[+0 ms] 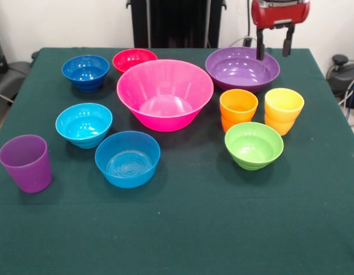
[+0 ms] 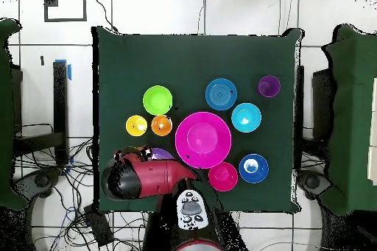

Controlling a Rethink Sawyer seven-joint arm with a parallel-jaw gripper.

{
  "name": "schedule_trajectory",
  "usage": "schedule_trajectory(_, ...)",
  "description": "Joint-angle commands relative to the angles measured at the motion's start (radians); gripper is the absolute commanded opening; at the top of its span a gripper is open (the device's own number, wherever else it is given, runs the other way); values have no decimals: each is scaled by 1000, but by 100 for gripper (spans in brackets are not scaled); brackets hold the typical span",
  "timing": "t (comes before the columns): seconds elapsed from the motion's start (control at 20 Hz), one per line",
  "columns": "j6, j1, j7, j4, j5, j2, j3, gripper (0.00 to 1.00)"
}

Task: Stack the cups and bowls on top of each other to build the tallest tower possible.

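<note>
On the green surface [image 1: 183,229], left to right: purple cup [image 1: 26,162], cyan [image 1: 84,124], dark blue [image 1: 85,71], mid blue [image 1: 128,158], red-pink [image 1: 134,59] and hot-pink bowls [image 1: 165,93], orange cup [image 1: 238,109], lime bowl [image 1: 254,145], yellow cup [image 1: 283,109]. The hand [image 1: 274,48] hangs spread, seemingly above the purple bowl [image 1: 242,69]; nothing stacked.

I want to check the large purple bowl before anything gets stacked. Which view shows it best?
The front view: the large purple bowl shows nearly whole there, rim and inside, standing empty behind the orange cup, with the gripper hanging over its far rim. The overhead view shows only a purple sliver of it, because the arm covers the rest.
</note>
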Motion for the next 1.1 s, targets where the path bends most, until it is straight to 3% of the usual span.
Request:
schedule_trajectory(0.05, -9, 21, 176, -21, 21, 80, 46, 100)
schedule_trajectory(0.6, -17, 14, 181, -46, -11, 119, 39, 100)
schedule_trajectory(1.1, 26, 63, 168, -86, -18, 119, -27, 100)
